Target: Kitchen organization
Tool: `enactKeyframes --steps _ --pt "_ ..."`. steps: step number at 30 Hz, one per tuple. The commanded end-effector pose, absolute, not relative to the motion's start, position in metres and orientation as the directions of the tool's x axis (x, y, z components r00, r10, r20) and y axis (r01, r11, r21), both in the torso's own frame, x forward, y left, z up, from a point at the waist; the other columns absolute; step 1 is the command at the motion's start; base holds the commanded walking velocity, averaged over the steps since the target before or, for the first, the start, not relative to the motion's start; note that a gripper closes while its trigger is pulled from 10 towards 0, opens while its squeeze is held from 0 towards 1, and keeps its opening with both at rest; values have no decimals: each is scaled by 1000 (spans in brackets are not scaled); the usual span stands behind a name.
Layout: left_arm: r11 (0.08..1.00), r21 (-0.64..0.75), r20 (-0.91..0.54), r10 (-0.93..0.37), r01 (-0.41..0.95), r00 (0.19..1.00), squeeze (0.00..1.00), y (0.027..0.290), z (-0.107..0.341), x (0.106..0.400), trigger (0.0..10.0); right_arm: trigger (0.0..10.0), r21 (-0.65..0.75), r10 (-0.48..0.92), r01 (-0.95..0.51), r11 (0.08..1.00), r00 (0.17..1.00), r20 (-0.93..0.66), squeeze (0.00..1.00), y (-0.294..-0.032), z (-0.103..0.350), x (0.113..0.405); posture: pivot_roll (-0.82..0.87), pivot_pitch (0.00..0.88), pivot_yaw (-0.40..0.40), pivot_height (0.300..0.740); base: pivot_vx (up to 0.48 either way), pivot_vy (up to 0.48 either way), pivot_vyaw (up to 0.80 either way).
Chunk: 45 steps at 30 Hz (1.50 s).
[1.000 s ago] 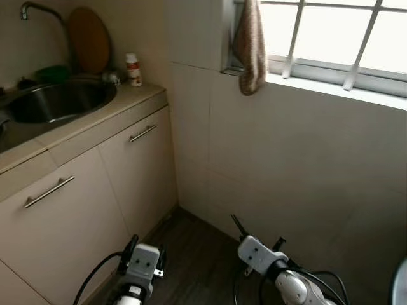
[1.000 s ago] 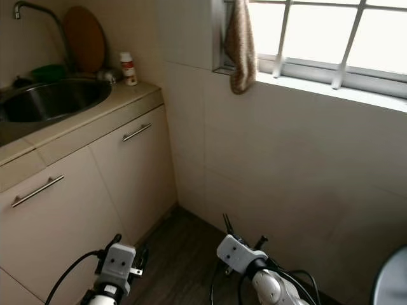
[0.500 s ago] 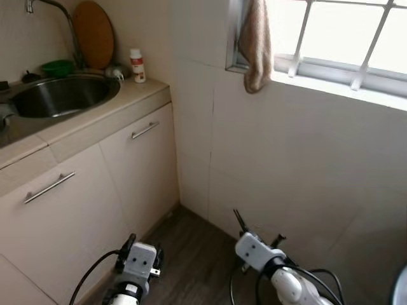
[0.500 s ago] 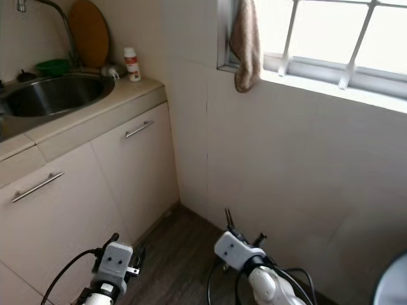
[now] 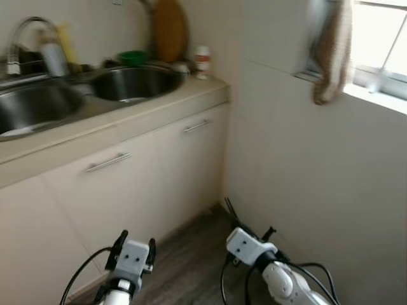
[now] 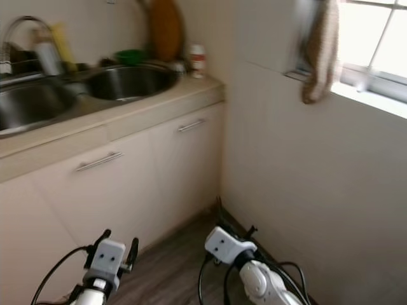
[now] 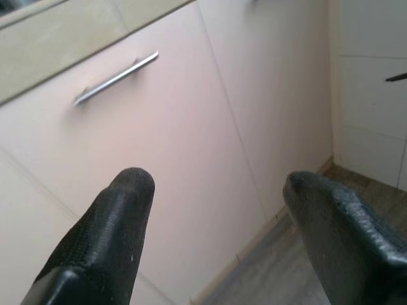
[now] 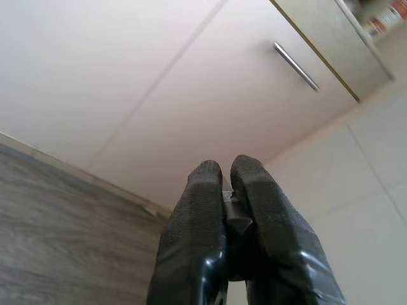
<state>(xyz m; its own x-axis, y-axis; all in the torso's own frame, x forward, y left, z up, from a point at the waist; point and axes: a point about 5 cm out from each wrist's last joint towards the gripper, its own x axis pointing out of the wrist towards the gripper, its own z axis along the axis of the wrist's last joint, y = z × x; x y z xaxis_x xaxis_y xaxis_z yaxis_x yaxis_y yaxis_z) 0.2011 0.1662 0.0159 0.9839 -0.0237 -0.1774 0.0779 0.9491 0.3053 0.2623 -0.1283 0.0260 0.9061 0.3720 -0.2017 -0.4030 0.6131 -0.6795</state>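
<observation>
Beige counter [image 5: 159, 109], round steel sink [image 5: 130, 82], slim bar handles [image 5: 108, 162].

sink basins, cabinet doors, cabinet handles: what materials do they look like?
Sink basins: brushed stainless steel by the look, grey metal with soft reflections. Cabinet doors: smooth beige panels with a matt sheen, probably laminate or painted board; I can't tell which. Cabinet handles: slim bars with a silvery satin shine, likely metal.

You faced a beige countertop [image 5: 159, 111] holding two steel sinks [image 5: 130, 82]. At its back edge stood a green bowl [image 5: 135, 57], a wooden board [image 5: 168, 28] and, near the right corner, a small white bottle [image 5: 202, 61].
</observation>
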Motion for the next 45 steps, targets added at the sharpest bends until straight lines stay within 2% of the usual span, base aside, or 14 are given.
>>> enactKeyframes --steps 1,8,19,25,28,30,37,40,45 --pt "950 301 -168 -40 90 985 0 165 18 202 10000 10000 -660 364 -391 641 912 -187 0 -130 28 263 -23 0 4 740 0 0 0" --pt "953 290 -163 -44 91 986 0 165 19 202 10000 10000 -657 361 -392 644 913 -190 0 -130 28 264 -21 0 4 740 0 0 0" --pt "954 286 -143 -46 85 989 0 164 21 203 10000 10000 -659 350 -380 649 918 -184 0 -132 28 266 -19 0 0 740 330 0 0" --pt "955 282 -141 -51 90 989 0 163 21 203 10000 10000 -681 296 -319 659 942 -155 0 -137 32 269 -16 0 -2 740 348 0 0" --pt "951 293 -127 -60 95 990 0 162 23 203 10000 10000 -748 182 -76 659 982 60 0 -150 58 280 -12 0 -5 740 279 0 0" --pt "946 310 -103 -67 96 992 0 162 27 204 10000 10000 -745 184 56 664 955 235 0 -152 83 283 -15 0 -4 740 349 0 0" --pt "936 345 -12 -66 66 998 0 166 47 214 10000 10000 -708 297 59 703 881 368 0 -134 117 283 -15 0 -4 740 349 0 0" --pt "936 352 91 -45 10 995 0 172 74 229 10000 10000 -644 373 26 764 797 475 0 -110 157 287 -17 0 0 740 312 0 0" --pt "937 347 204 -32 -42 979 0 173 106 242 10000 10000 -586 413 -12 810 721 557 0 -92 193 287 -18 0 3 740 348 0 0"
